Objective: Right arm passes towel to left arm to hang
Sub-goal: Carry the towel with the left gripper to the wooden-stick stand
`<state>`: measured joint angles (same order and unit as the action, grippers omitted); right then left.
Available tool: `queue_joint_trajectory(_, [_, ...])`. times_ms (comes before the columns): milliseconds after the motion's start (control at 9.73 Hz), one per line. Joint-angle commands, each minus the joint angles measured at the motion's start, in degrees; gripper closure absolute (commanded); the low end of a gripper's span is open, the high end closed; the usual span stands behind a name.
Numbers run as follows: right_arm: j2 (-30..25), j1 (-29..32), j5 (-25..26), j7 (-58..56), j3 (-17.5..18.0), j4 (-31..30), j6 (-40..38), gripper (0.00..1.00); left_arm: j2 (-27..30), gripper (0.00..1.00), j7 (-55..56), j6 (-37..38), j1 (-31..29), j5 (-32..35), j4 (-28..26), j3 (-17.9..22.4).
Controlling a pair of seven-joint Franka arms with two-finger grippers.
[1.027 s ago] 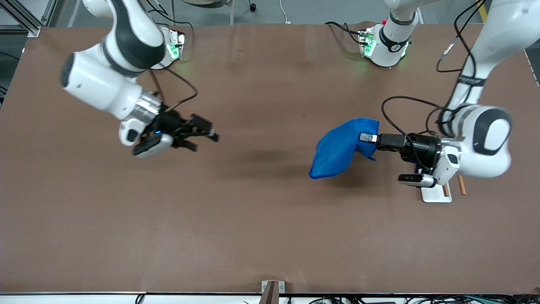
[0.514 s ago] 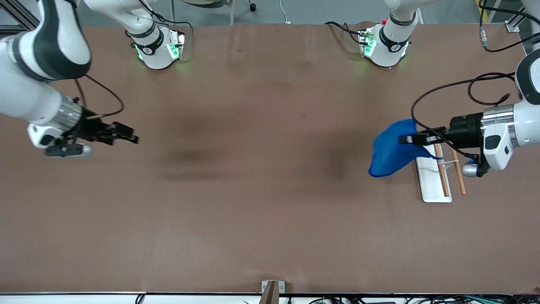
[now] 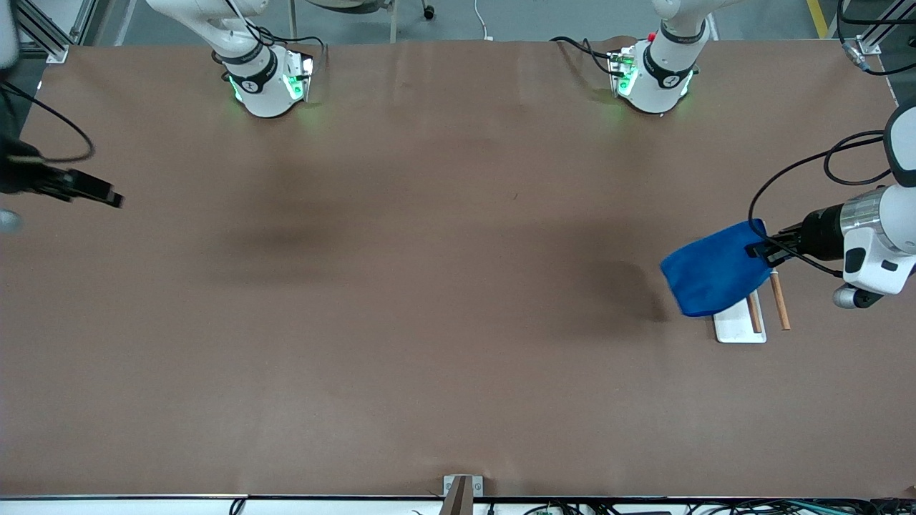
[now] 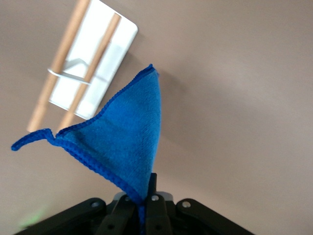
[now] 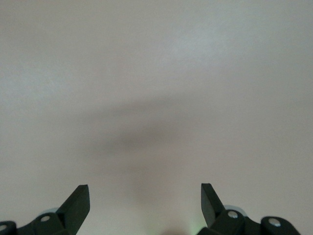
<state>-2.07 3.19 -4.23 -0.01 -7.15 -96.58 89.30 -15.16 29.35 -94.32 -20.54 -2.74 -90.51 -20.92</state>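
Blue towel (image 3: 712,277) pinched in left gripper (image 3: 760,249) above rack (image 3: 737,325).

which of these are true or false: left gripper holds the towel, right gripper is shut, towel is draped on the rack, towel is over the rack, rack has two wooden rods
1. The left gripper holds the towel. True: it is shut on one corner of the blue cloth.
2. The right gripper is shut. False: it is open and holds nothing, over the right arm's end of the table.
3. The towel is draped on the rack. False: it hangs in the air from the left gripper, not yet hung.
4. The towel is over part of the rack. True: it hides much of the white base.
5. The rack has two wooden rods. True: the left wrist view shows both.
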Motion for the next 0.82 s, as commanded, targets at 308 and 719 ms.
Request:
queue_joint_trajectory(308, [0.40, 2.53, 0.89, 7.39, 1.43, 11.14, -5.77, 0.00, -1.45, 1.00, -15.07, -0.25, -3.19, 6.34, -2.30, -0.08])
queue_joint_trajectory(719, [2.25, 2.27, 4.40, 0.19, 1.52, 12.21, -8.18, 0.00, -2.33, 1.00, -23.71, 0.45, -7.93, 10.71, -3.18, -0.17])
